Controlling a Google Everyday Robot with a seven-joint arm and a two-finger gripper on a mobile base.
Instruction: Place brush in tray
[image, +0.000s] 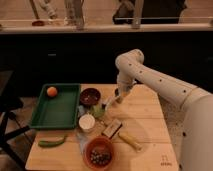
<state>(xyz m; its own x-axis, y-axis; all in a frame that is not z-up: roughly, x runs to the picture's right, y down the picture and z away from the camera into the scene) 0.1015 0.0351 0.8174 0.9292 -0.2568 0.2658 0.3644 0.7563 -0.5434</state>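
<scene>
My gripper (118, 96) hangs over the middle of the wooden table, just right of the brown bowl. It is shut on the brush (109, 103), a slim white stick that slants down and left from the gripper towards a green item. The brush's dark tip is hard to make out. The green tray (39, 116) stands at the table's left, well left of the gripper, with an orange ball (51, 91) in its far corner.
A brown bowl (90, 95) sits between tray and gripper. In front lie a green item (97, 111), a white cup (87, 121), a black-and-white block (112, 128), a yellow stick (130, 141), an orange bowl (100, 152) and a green pod (52, 142).
</scene>
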